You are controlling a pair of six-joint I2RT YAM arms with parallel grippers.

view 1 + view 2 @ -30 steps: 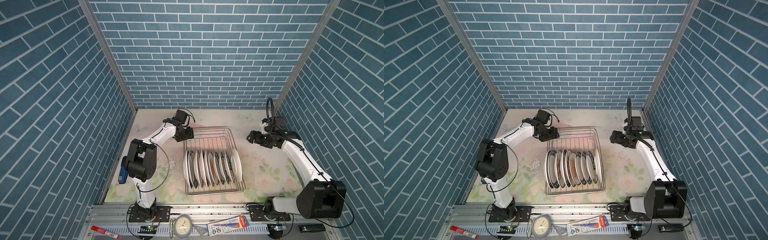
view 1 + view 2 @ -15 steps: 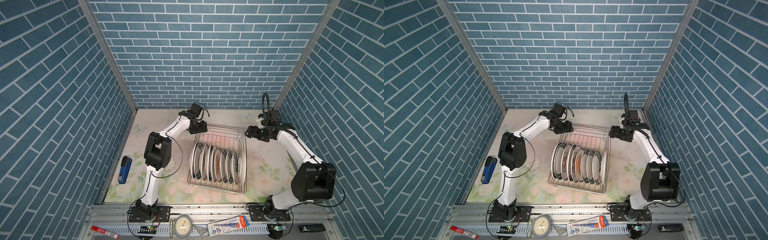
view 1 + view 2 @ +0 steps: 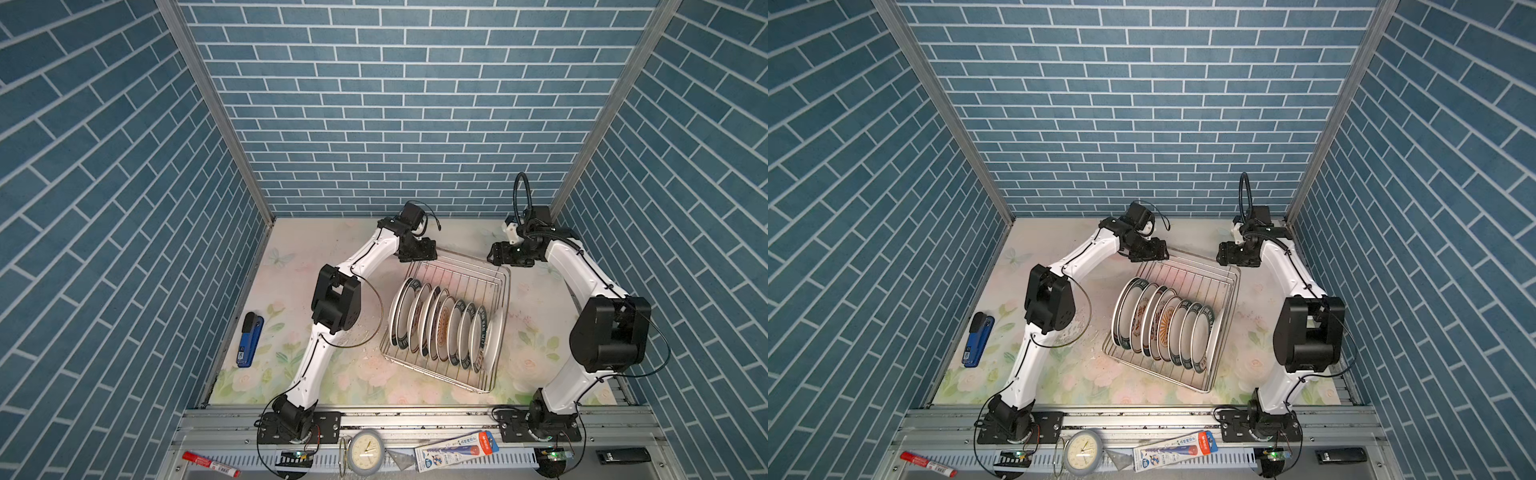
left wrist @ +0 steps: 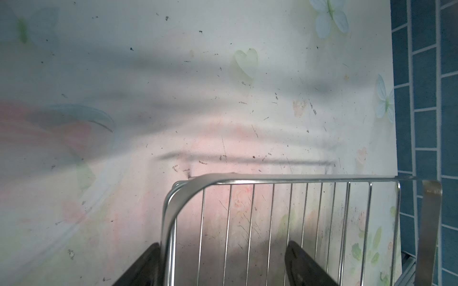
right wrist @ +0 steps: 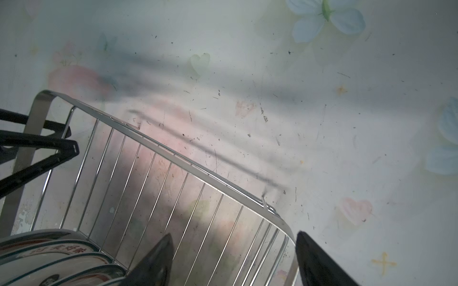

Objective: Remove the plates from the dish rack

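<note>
Left claw (image 4: 223,244) sits at the far left corner of the dish rack (image 3: 461,276). Its jaws are spread wide with the rim wire between them, one finger outside the rack and one inside, and as far as I can see nothing is clamped. Right claw (image 5: 235,234) does the same at the far right corner: jaws well apart, straddling the rim, holding nothing.

By my reckoning the unloading has not begun. The plates (image 3: 440,328), about nine by my count, all stand on edge in one close row across the near half of the rack. Dark lettered rims and an orange sunburst show among them. I see no plate out on the counter (image 3: 286,266). The far half of the rack is bare wire, with nothing in it but my two claws at its corners. The rack sits skewed on the counter, between the two arms. Every plate is left to lift out.
</note>
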